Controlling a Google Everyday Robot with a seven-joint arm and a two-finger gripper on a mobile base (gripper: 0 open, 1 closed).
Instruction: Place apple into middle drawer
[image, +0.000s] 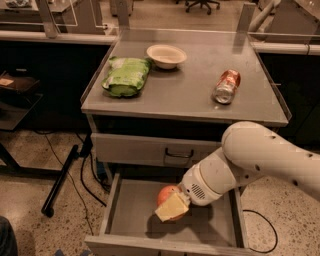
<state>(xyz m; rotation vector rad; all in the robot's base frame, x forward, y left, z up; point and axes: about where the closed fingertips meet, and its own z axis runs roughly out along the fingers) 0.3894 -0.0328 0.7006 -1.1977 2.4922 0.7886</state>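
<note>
The red-orange apple (166, 194) is held in my gripper (171, 205), whose cream-coloured fingers (172, 208) are shut around it. The gripper and apple are above the open middle drawer (131, 215), a wide shallow grey metal tray pulled out at the bottom of the cabinet. The apple is over the middle of the drawer floor. My white arm (255, 160) reaches in from the right.
Above is a closed drawer front with a dark loop handle (178, 153). On the cabinet top lie a green chip bag (126, 76), a white bowl (166, 54) and a soda can (227, 86) on its side. Cables and a black stand leg (62, 175) are left.
</note>
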